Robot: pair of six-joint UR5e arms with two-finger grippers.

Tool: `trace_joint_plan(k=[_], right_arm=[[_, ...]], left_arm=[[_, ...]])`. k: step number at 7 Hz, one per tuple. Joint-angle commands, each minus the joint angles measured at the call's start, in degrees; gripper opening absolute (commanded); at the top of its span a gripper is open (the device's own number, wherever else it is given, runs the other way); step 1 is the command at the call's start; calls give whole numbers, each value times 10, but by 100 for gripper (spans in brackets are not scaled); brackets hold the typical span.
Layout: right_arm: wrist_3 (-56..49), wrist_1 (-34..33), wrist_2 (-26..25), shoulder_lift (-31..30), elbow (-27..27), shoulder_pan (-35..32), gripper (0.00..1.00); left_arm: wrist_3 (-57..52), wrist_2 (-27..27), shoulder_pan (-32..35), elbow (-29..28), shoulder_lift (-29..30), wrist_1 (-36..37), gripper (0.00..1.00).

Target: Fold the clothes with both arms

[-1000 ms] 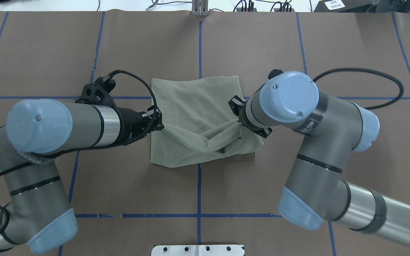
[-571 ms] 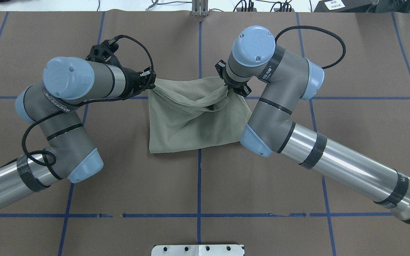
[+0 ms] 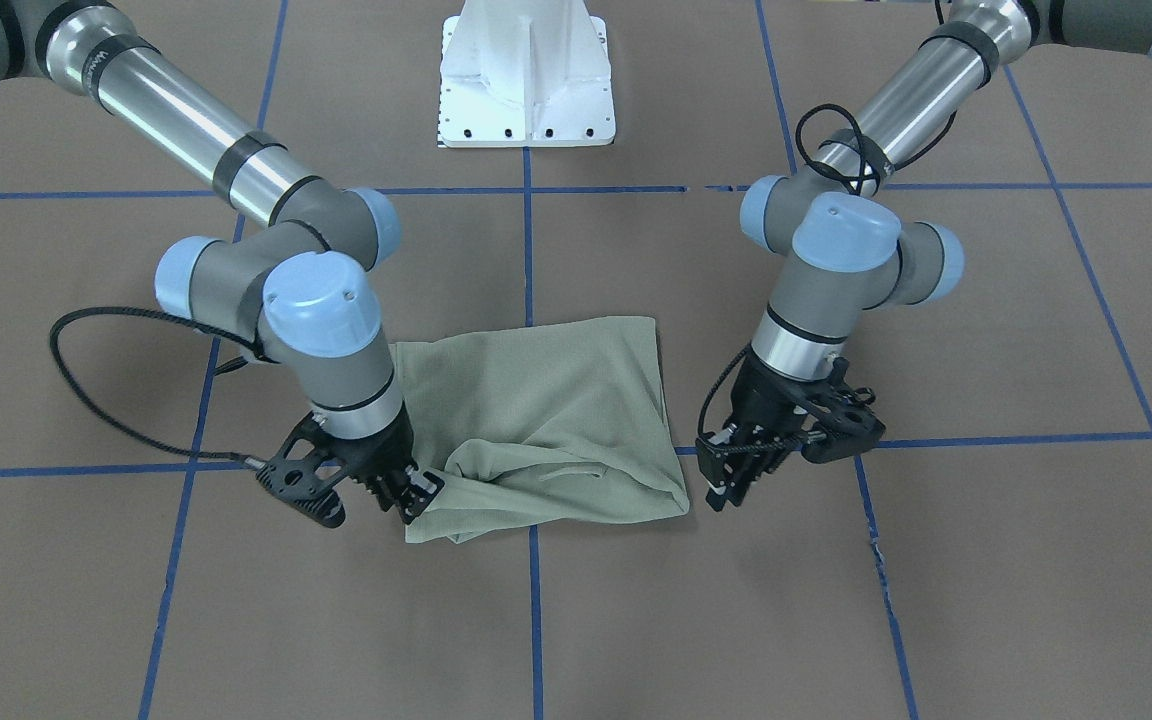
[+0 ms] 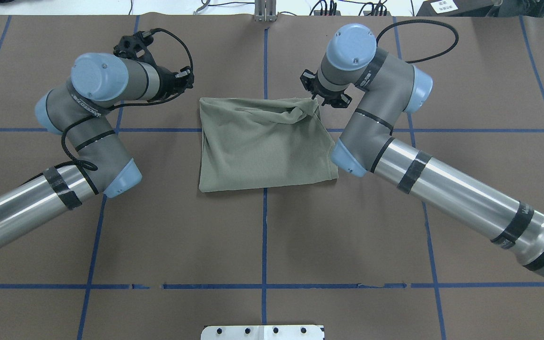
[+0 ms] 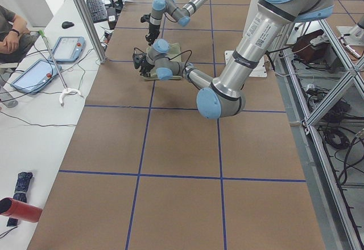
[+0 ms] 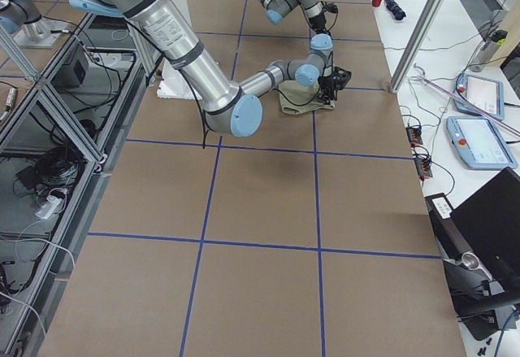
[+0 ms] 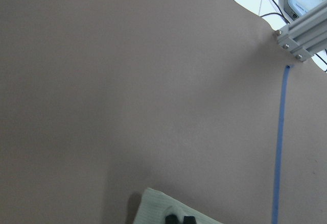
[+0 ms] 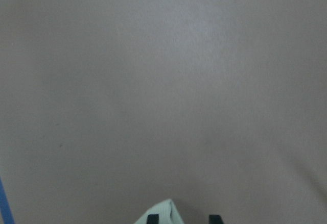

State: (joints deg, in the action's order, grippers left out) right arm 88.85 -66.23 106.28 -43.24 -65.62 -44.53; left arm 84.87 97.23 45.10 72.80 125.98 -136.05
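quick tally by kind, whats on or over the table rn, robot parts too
cloth: 1
arms: 2 (left arm, right arm)
grippers: 2 (left gripper, right gripper)
white pedestal base: 1
total: 6
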Motion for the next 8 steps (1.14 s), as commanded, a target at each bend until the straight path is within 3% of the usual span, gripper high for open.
trace_joint_plan(k=[1,2,3,5,8], right_arm=[[-116,11,36,3,20,-47,100],[-134,11,41,-4,20,-61,100],[-174,8,81,-31,12,-89,100],[-298,6,158,-135,-54,-163,100],[-524,-41,271,-246,-115,-296,100]], left_arm=[[-42,2,19,-14,-8,-12,59],[-44,5,21,-12,-20,-34,59],[-55,46,24,0,-55,-79,59],[-163,172,87,89,-140,-78,59],[-390,310,223,143,-256,-76,58]])
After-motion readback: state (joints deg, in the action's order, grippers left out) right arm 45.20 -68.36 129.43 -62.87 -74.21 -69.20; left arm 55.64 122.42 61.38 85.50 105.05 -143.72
